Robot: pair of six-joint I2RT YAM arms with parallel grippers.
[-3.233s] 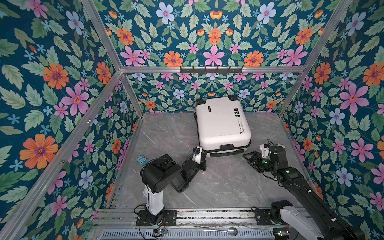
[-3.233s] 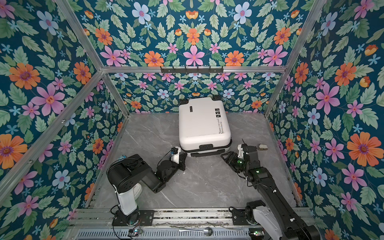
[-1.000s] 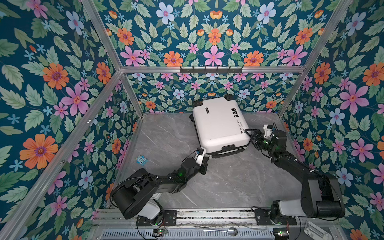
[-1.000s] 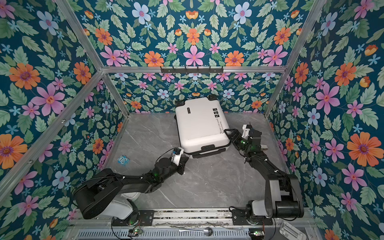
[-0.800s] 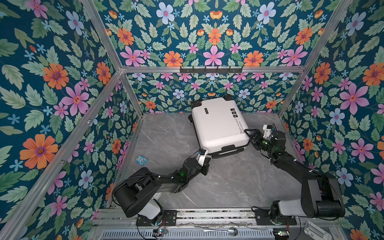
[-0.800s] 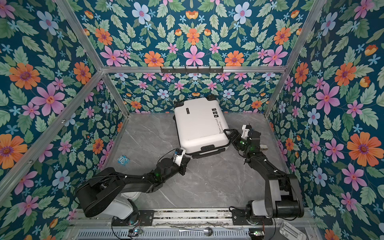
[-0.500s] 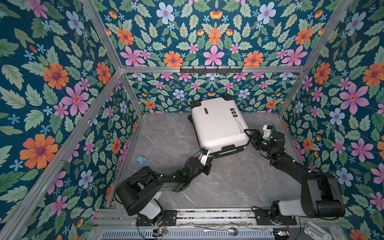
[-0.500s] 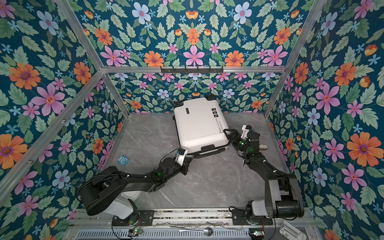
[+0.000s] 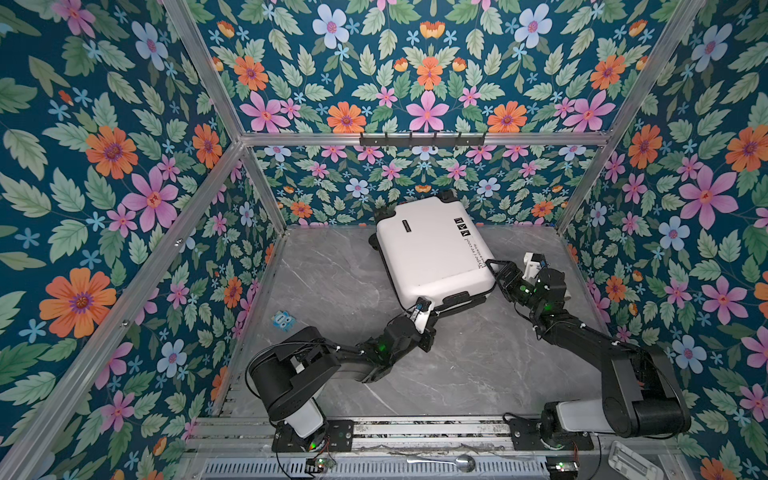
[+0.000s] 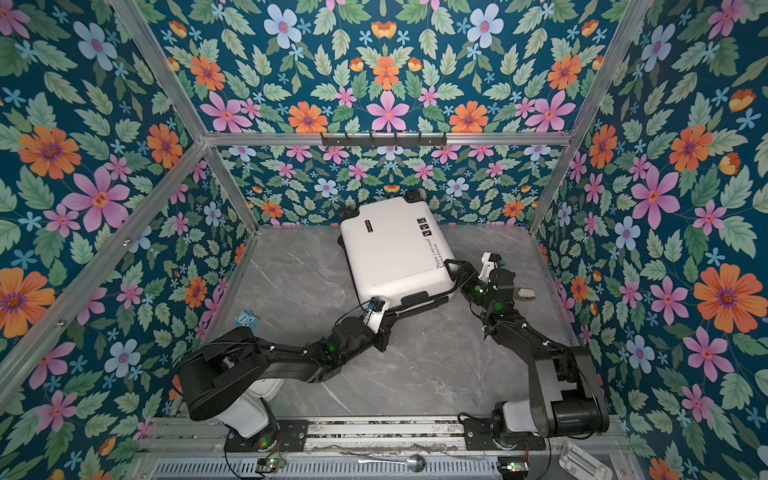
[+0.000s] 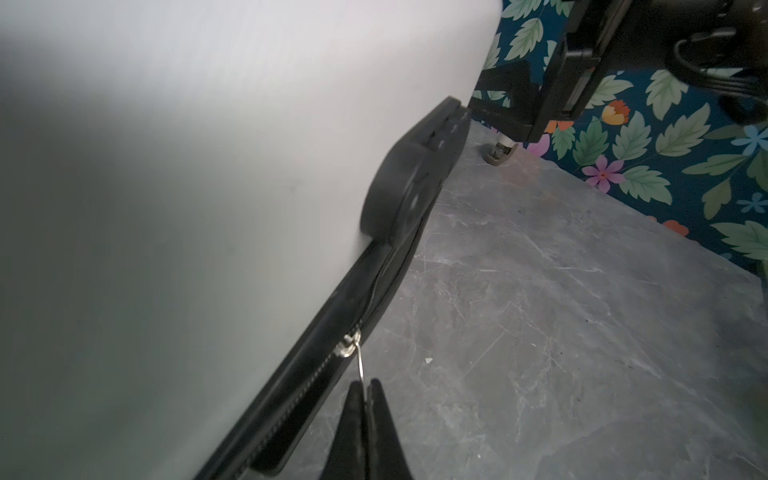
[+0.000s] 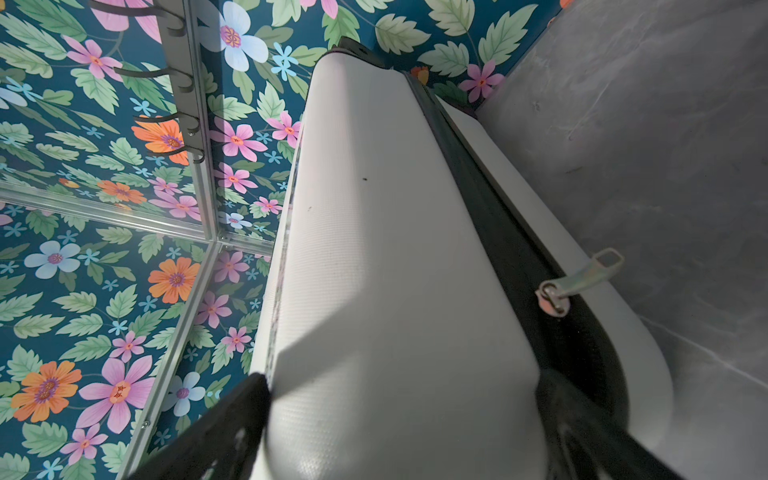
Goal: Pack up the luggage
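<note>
Small white hard-shell, this luggage (image 9: pixel 432 249) in front of me: lying flat and shut on the grey floor (image 9: pixel 332 270), turned askew, wheels (image 9: pixel 449 195) up by the back wall (image 9: pixel 415 174), black handle (image 9: pixel 455 298) edge facing my way.

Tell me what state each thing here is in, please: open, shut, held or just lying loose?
luggage: lid down, lying flat, turned askew.
left tool: shut, pinching a zipper pull.
zipper pull: held in the left tool.
second zipper pull: sticking out free, untouched.
right tool: open, jaws astride the luggage's corner.
small blue item: lying loose, away from both tools.
</note>
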